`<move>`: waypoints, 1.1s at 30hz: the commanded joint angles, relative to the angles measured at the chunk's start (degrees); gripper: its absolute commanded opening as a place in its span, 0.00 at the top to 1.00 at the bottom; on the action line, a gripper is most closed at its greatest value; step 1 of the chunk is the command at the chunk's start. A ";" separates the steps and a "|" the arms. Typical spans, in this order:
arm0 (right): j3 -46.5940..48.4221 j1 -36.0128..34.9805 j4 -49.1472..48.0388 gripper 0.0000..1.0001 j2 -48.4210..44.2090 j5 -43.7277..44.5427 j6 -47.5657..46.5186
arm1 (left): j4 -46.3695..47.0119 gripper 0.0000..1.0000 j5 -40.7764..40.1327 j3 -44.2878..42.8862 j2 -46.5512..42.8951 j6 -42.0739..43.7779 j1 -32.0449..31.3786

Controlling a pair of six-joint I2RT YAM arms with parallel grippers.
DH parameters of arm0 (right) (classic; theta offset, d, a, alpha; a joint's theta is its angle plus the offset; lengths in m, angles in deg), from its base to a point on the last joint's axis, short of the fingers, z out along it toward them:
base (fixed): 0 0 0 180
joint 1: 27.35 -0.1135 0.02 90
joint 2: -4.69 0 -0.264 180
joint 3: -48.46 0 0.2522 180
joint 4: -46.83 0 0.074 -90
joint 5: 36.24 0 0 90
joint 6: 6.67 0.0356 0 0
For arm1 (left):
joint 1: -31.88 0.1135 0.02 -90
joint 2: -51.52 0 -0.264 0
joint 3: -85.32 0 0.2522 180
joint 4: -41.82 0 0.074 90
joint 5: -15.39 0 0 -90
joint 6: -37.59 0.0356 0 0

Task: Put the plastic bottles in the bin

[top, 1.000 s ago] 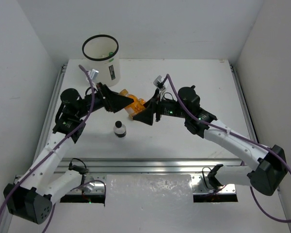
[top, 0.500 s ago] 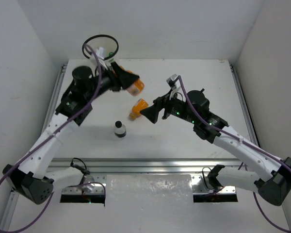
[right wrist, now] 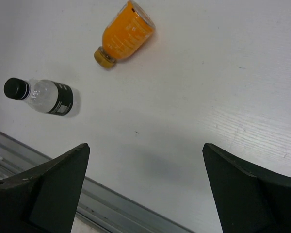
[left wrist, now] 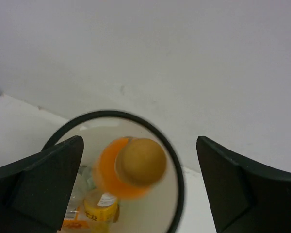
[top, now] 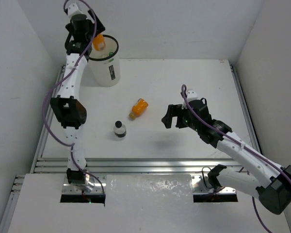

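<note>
The bin (top: 103, 63) stands at the table's back left. My left gripper (top: 91, 35) is raised above its mouth, jaws open. In the left wrist view an orange bottle (left wrist: 136, 165) shows blurred between the open left gripper (left wrist: 139, 141), cap toward the camera, loose over the bin's black rim (left wrist: 177, 170). Other bottles (left wrist: 101, 206) lie inside. A second orange bottle (top: 139, 108) lies on the table, and a clear bottle (top: 119, 128) with a dark cap is near it. My right gripper (top: 170, 116) hovers open to their right, holding nothing (right wrist: 145, 148).
In the right wrist view the orange bottle (right wrist: 124, 35) and the clear bottle (right wrist: 41, 95) lie ahead of the fingers. A metal rail (right wrist: 111, 213) runs along the table's near edge. White walls close in the back and sides.
My left arm swung back with an orange bottle and reached over the bin. My right gripper opened, left the other orange bottle on the table and drew back right.
</note>
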 commanded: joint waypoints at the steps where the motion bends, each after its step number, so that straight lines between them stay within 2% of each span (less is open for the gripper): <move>1: -0.28 0.48 -1.68 0.01 0.86 -2.83 0.01 | -1.48 0.00 1.69 -2.79 0.89 3.14 0.31; 3: -0.02 0.57 -3.35 0.01 3.58 -3.71 0.88 | 5.02 0.00 -0.41 4.60 -5.43 2.88 0.31; 5: 1.11 0.75 -5.46 0.01 6.83 -5.12 1.76 | 5.65 0.00 -1.21 8.07 -9.65 3.14 0.39; 7: 4.27 0.66 -8.43 0.01 13.68 -8.10 3.17 | 0.16 0.00 -1.64 5.62 -12.21 3.67 0.13; 8: 5.59 0.66 -9.41 0.01 16.31 -8.55 5.00 | -2.24 0.00 -2.78 5.26 -16.22 3.49 -0.30; 10: 10.77 0.48 -10.73 0.01 24.48 -7.16 7.29 | -7.41 0.00 -2.36 9.71 -22.47 1.66 -0.48; 11: 14.10 0.22 -11.26 0.01 29.56 -5.84 10.09 | -7.97 0.00 -0.87 18.61 -31.03 0.95 -0.48; 12: 15.70 0.05 -12.57 0.01 31.87 -4.26 11.33 | -7.71 0.00 0.01 24.45 -35.73 -0.62 -0.48; 13: 17.19 -0.13 -13.02 0.01 34.24 -4.16 12.13 | -5.62 0.00 1.06 30.77 -45.96 -1.33 -0.48; 14: 20.86 -0.31 -12.85 0.01 38.62 -3.46 14.14 | -4.56 0.00 1.34 42.58 -51.28 -2.21 -0.57; 15: 22.81 -0.57 -11.54 0.01 40.75 -2.58 15.20 | -2.89 0.00 1.77 47.57 -55.77 -3.61 -0.57; 16: 24.75 -0.75 -10.48 0.01 42.69 -1.18 17.21 | -2.53 0.00 2.56 52.32 -64.08 -3.71 -0.57; 17: 27.98 -1.18 -9.69 0.01 46.27 -0.30 17.93 | -2.52 0.00 3.00 59.85 -67.91 -3.98 -0.57; 18: 29.58 -1.36 -8.20 0.01 47.96 0.23 18.63 | -2.52 0.00 3.88 62.97 -73.86 -4.24 -0.57; 21: 35.91 -1.89 -3.46 0.01 54.54 1.73 21.18 | -4.18 0.00 5.82 71.78 -80.23 -2.58 -0.57; 27: 43.12 -3.73 -1.60 0.02 63.10 3.14 22.07 | -6.13 0.00 9.86 78.73 -80.07 2.44 -0.57; 30: 44.19 -4.09 -2.20 0.10 65.38 3.58 20.50 | -3.76 0.00 12.66 82.59 -80.68 2.79 -0.57; 31: 42.45 -4.17 -3.86 0.19 64.86 3.75 19.09 | -2.97 0.00 13.72 84.86 -80.78 2.70 -0.57; 33: 40.94 -4.35 -6.69 0.25 63.98 5.16 14.37 | 0.02 0.00 17.57 87.25 -80.69 2.70 -0.57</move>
